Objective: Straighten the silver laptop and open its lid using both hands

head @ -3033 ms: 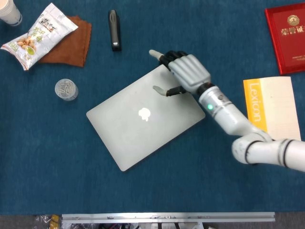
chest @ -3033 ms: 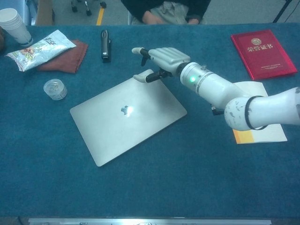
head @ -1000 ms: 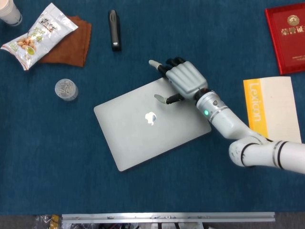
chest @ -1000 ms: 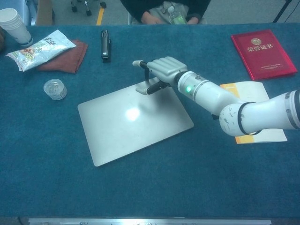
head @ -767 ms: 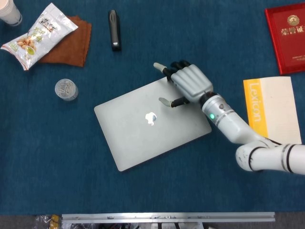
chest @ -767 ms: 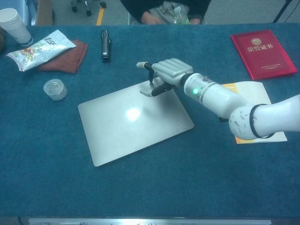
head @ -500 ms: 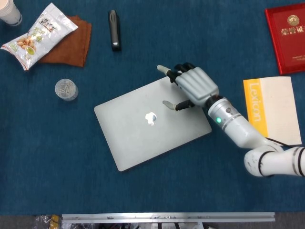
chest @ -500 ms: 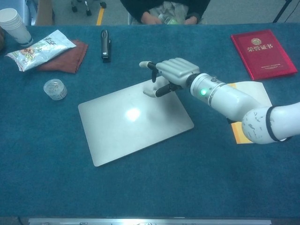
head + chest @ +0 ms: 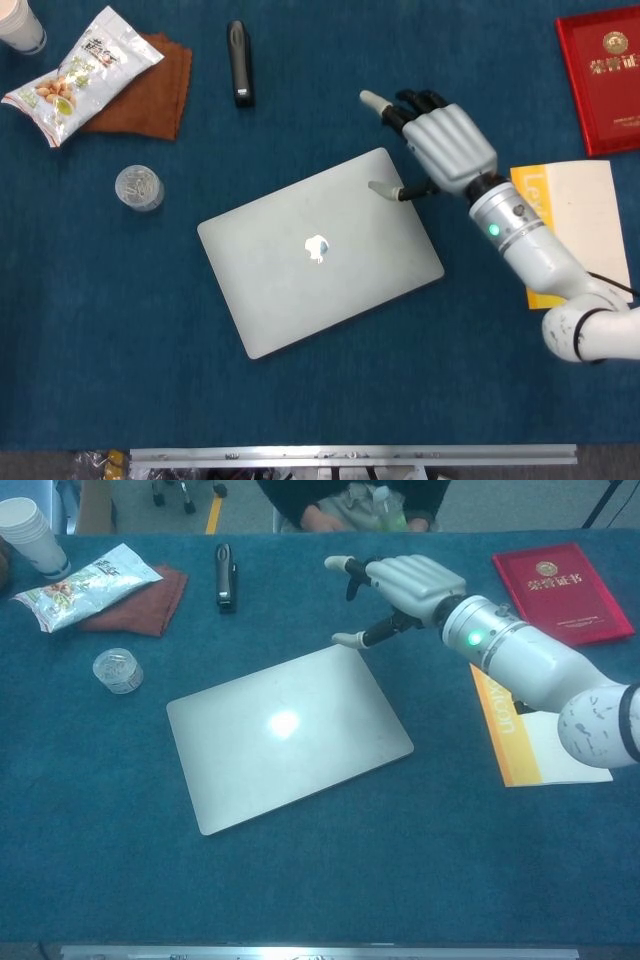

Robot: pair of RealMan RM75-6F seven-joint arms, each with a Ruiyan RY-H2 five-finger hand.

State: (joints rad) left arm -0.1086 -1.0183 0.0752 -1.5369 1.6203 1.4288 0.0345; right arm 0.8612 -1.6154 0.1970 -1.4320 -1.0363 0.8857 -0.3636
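The silver laptop (image 9: 320,250) lies shut on the blue table, its lid logo facing up and its edges still skewed to the table's sides. In the chest view the laptop (image 9: 288,735) sits at the middle. My right hand (image 9: 440,140) hovers beyond the laptop's far right corner with its fingers spread and nothing in it. The chest view shows this right hand (image 9: 405,585) lifted off the lid, with its thumb pointing toward the corner but apart from it. My left hand is not visible in either view.
A yellow Lexicon book (image 9: 575,230) lies right of the laptop under my forearm, with a red certificate (image 9: 600,75) behind it. A black device (image 9: 238,62), a snack bag (image 9: 85,70) on a brown cloth (image 9: 150,90), a clear round box (image 9: 139,187) and a paper cup (image 9: 20,25) lie at the far left.
The laptop turned a little and shifted right under my right hand, then stayed still. My right hand has since lifted off the lid and drawn back to the right.
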